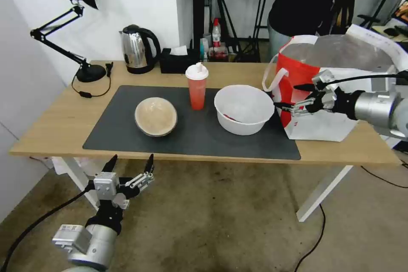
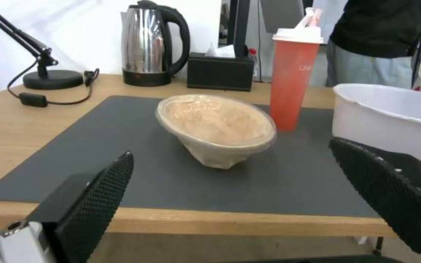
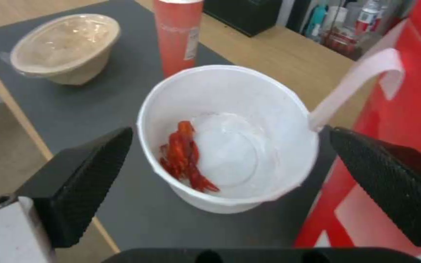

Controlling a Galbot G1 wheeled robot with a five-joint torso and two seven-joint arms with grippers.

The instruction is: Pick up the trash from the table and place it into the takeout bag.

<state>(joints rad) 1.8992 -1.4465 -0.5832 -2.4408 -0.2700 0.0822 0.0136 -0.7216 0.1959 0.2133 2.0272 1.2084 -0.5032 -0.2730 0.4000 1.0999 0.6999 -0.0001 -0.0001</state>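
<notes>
Three pieces of trash stand on the table's point(image 1: 51, 131) dark mat point(image 1: 127, 136): a beige bowl point(image 1: 155, 116), a red-orange cup point(image 1: 197, 86) with a white lid, and a large white bowl point(image 1: 244, 109) holding red scraps point(image 3: 184, 157). The white and red takeout bag point(image 1: 335, 89) stands open at the table's right end. My right gripper point(image 1: 287, 95) hovers open between the white bowl and the bag's red panel point(image 3: 415, 91), just right of the bowl's rim. Below the table's front edge my left gripper point(image 1: 131, 162) is open, facing the beige bowl point(image 2: 215, 128).
A steel kettle point(image 1: 137, 49), a black tissue box point(image 1: 177, 60) and a black desk lamp point(image 1: 80, 29) with its cord line the table's back edge. The bag's white loop handle point(image 3: 356, 84) hangs beside the white bowl. White table legs point(image 1: 323, 191) stand on the bare floor.
</notes>
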